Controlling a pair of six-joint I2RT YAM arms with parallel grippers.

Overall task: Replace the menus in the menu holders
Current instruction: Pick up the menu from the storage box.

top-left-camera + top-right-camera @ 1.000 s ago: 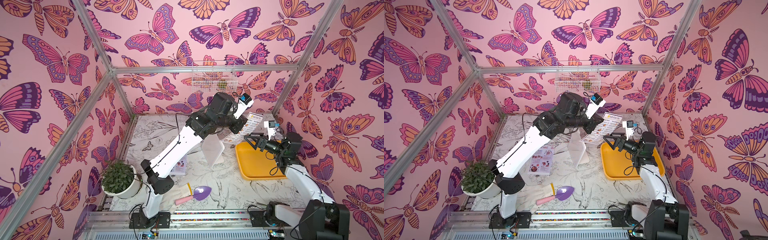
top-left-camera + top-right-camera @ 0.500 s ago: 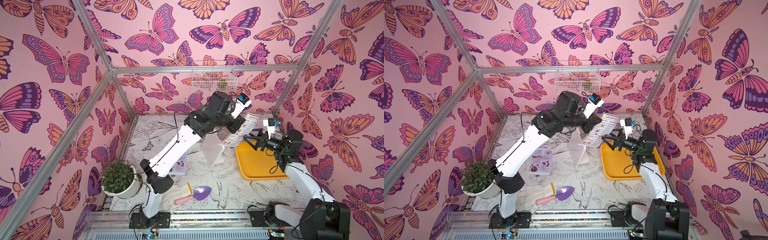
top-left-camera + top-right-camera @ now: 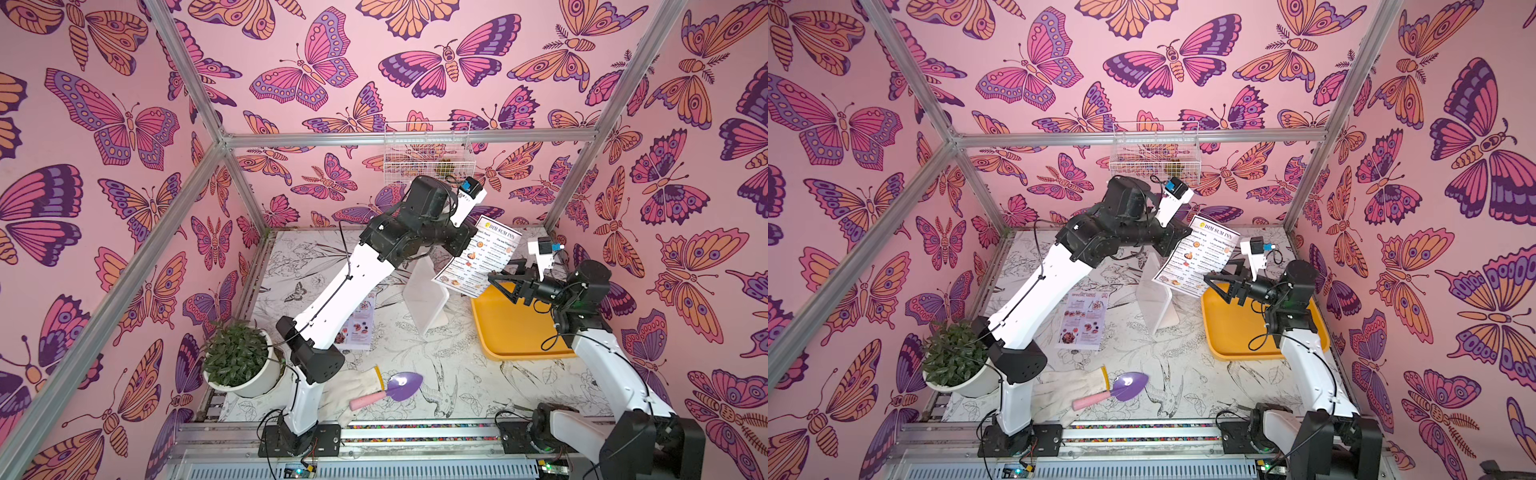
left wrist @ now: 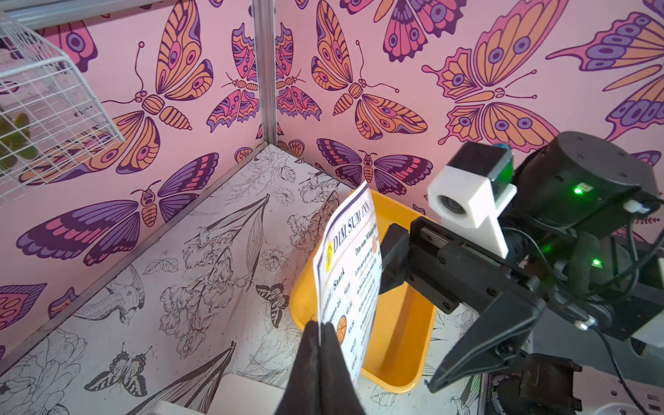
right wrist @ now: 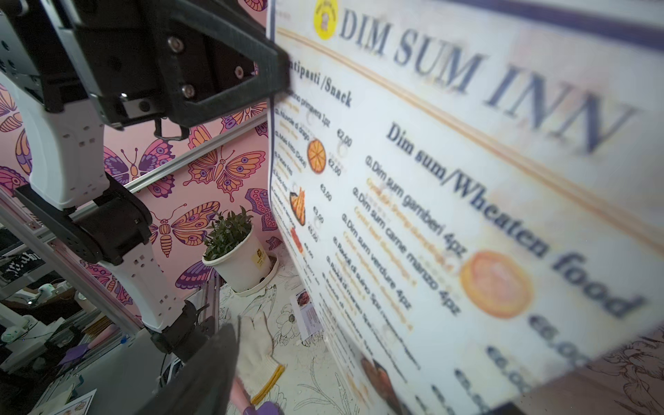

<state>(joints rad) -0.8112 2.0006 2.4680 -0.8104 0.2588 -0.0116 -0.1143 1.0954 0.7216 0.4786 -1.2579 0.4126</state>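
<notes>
- Top views, change: compared with the earlier frames, the left gripper (image 3: 468, 246) has turned the DIM SUM INN menu (image 3: 482, 259) so that more of its printed face shows. The right gripper (image 3: 500, 282) has risen from over the yellow tray (image 3: 515, 332) to the sheet's near right edge.
- Top views, state: the left gripper is clamped on the sheet's left edge. The right gripper's jaws are narrowing but still apart. The sheet hangs in the air at far right, above the tray's far left corner.
- Top views, meaning: I read this as a two-handed regrasp before insertion. The menu holder (image 3: 1154, 299) stands upright at centre and looks empty. The Special Menu (image 3: 1084, 318) lies flat to its left, so I judge removal complete.
- Top views, surface and room: the table (image 3: 457, 374) carries a black-and-white botanical print. Near left are a potted plant (image 3: 239, 359), a work glove (image 3: 353, 388) and a purple trowel (image 3: 401, 386). A wire basket (image 3: 428, 151) hangs on the butterfly-papered far wall.
- Left wrist: the left fingers (image 4: 319, 345) pinch the sheet's edge. The right gripper's jaws sit one on each side of the sheet, with a gap still visible.
- Right wrist: the menu fills the view, close and blurred, with the left gripper on its edge.
</notes>
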